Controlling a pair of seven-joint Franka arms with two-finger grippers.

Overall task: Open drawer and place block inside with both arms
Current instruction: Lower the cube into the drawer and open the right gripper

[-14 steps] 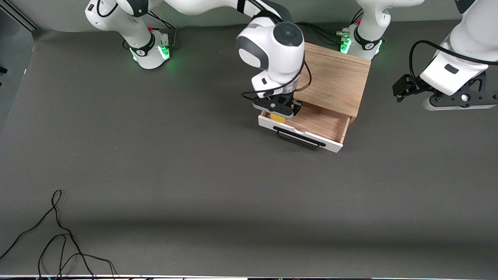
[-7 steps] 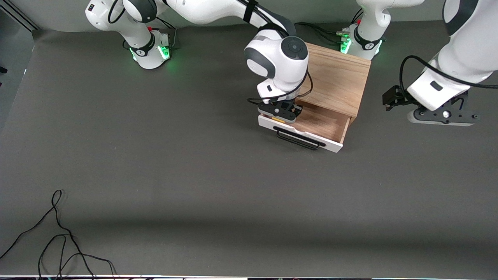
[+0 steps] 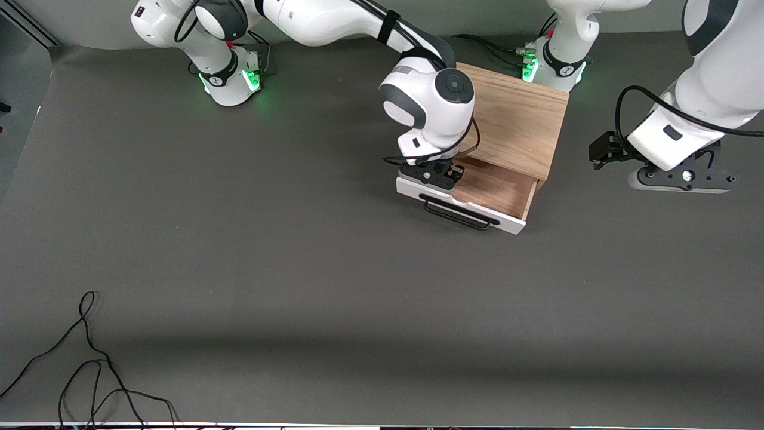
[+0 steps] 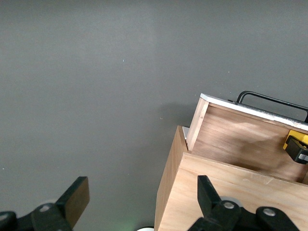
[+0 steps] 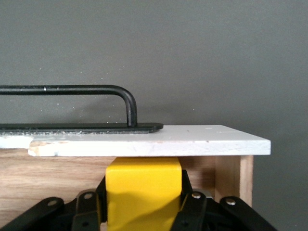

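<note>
Yellow cube block (image 5: 143, 192) sits pinched in the right gripper (image 3: 434, 174), low inside the pulled-out light-wood drawer (image 3: 495, 192) just beside its white front panel. Left gripper (image 3: 680, 177), fingers spread wide, waits over bare table beside the wooden box (image 3: 519, 125).

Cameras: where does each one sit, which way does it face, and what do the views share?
Front view: high across the table, facing both bases; shows the right gripper down in the open light-wood drawer, and the left gripper waiting open above the table.
Left wrist view: looks down past its own black fingers at the light wooden box.
Right wrist view: above the drawer, looking down at its white front panel; its gripper is shut on the small yellow block.
Shared: drawer, black bar handle.
</note>
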